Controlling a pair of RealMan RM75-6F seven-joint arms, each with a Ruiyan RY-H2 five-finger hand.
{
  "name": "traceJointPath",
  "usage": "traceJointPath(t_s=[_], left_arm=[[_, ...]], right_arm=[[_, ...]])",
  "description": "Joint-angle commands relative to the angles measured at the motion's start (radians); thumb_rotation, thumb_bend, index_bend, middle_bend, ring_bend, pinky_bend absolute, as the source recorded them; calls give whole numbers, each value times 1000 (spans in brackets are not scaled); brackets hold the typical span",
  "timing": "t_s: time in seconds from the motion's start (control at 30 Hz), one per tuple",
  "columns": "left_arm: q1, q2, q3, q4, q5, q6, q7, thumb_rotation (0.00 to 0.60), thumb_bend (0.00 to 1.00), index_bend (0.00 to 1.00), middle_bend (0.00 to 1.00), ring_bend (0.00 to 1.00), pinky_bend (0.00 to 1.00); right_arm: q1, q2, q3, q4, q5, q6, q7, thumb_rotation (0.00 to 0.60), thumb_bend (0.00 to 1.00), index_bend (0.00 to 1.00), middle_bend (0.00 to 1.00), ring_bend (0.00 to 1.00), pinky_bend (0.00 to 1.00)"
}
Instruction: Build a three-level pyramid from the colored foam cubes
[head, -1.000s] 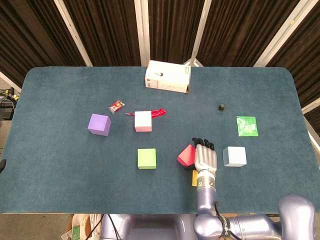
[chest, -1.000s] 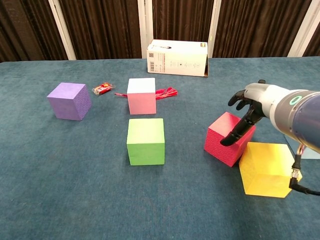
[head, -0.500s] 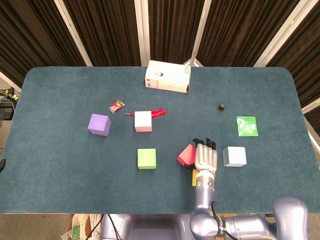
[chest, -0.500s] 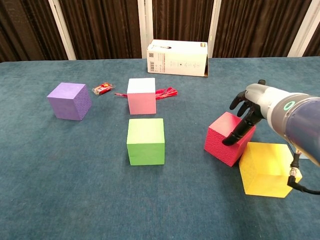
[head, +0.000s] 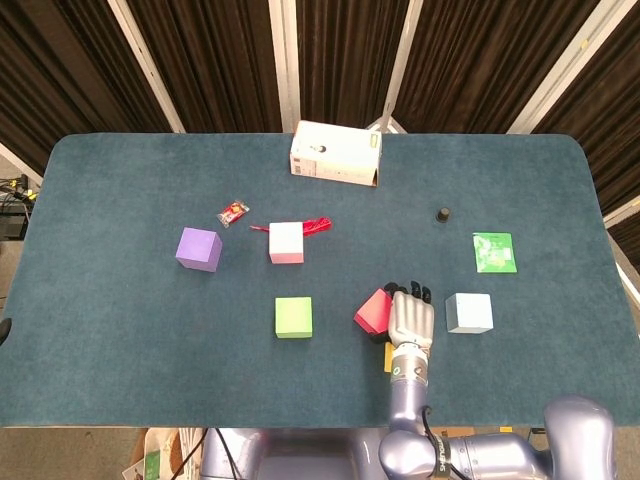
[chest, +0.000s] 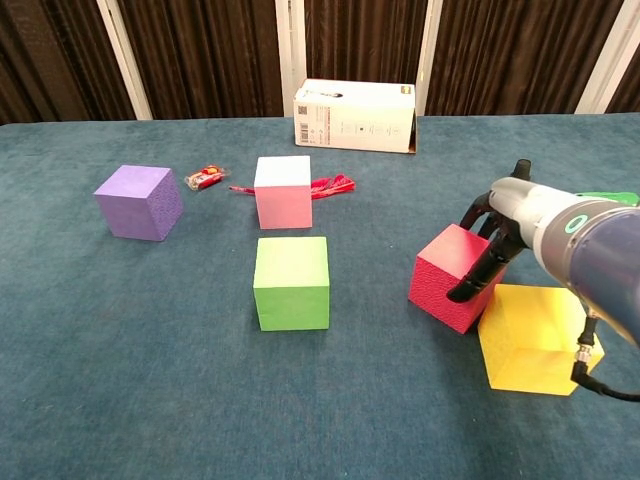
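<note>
My right hand (chest: 497, 232) rests on the red cube (chest: 452, 276), with my dark fingers (chest: 472, 280) lying down over its top and right side. I cannot tell if I really hold the cube or only touch it. The red cube sits tilted on the blue table (head: 120, 300), and its low corner touches the yellow cube (chest: 532, 338), which is just beside it and nearer to me. The green cube (chest: 291, 282) is to the left of the red one, well apart. The pink cube (chest: 283, 191) is behind the green one, and the purple cube (chest: 139, 202) is far off to the left. The light blue cube (head: 468, 312) sits just right of my hand. Only a dark tip of my left hand shows, at the far left.
</note>
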Motion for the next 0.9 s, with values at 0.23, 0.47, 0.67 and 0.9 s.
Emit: traceJointPath(t_s=[0.23,0.47,0.67,0.9], left_arm=[[0,0,-3,1,-5,-1,-4,600,361,169,0,0,17],[1,-1,-5,1,-7,2,-8,600,361,174,0,0,17],[3,0,-6,2,-3,6,-11,600,361,174,0,0,17],[3,-3,-2,7,12,15,-9,600,361,175,0,0,17]], right_arm=[[-7,-25,2,25,-22,0,-6,600,167,348,356,143,0],[-16,-42,-1,51,-65,12,3,600,309,413,402,192,0],[-31,-32,10,27,-88,4,10,600,346,417,405,194,0],[-25,71,43,-108,-75,-88,-50,600,347,418,405,194,0]])
